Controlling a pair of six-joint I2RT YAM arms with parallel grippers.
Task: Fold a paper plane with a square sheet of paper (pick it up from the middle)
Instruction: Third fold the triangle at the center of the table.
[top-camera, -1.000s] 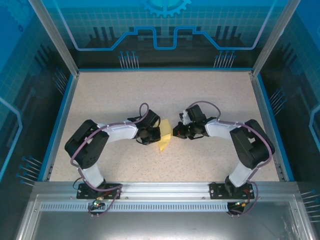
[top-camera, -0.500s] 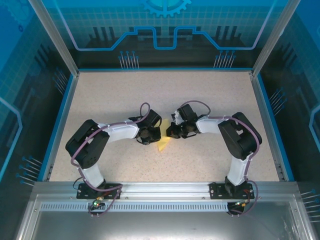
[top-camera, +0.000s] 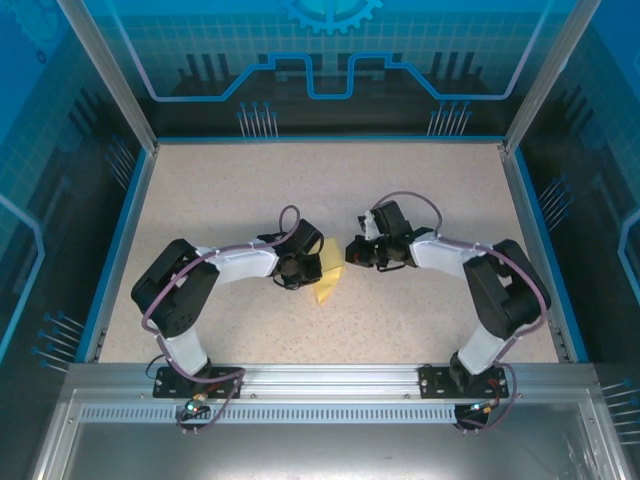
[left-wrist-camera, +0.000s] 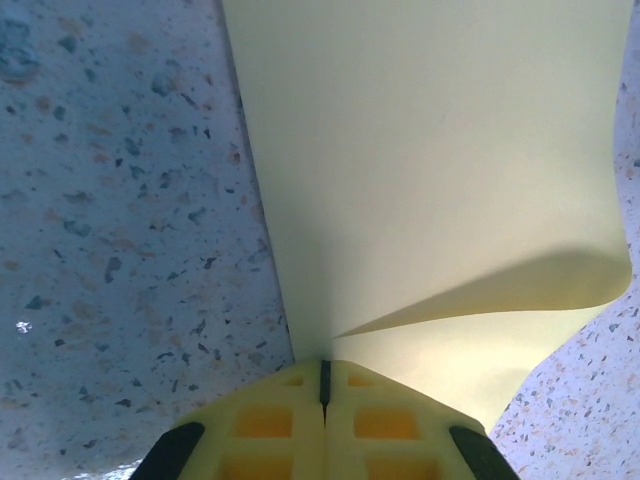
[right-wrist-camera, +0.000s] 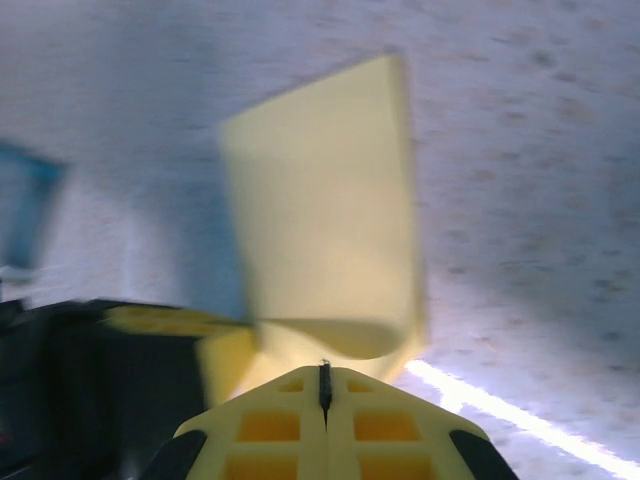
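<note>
Mid-fold, I judge. The left fingers (left-wrist-camera: 340, 380) pinch the thin yellow creased sheet of paper (left-wrist-camera: 430, 180) from its 9 o'clock side, near the centre of the speckled desk (left-wrist-camera: 120, 200). The right fingers (right-wrist-camera: 340, 385) are clenched at its 2 o'clock. Next, the curled flap wants pressing flat.

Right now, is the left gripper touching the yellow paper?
Touching. The left wrist view shows the left gripper with its jaws closed together and the yellow paper coming straight out from between the fingertips, pinched at its near edge.

Speckled beige table (top-camera: 400, 185) — yellow paper (top-camera: 328, 279) mid-table.
</note>
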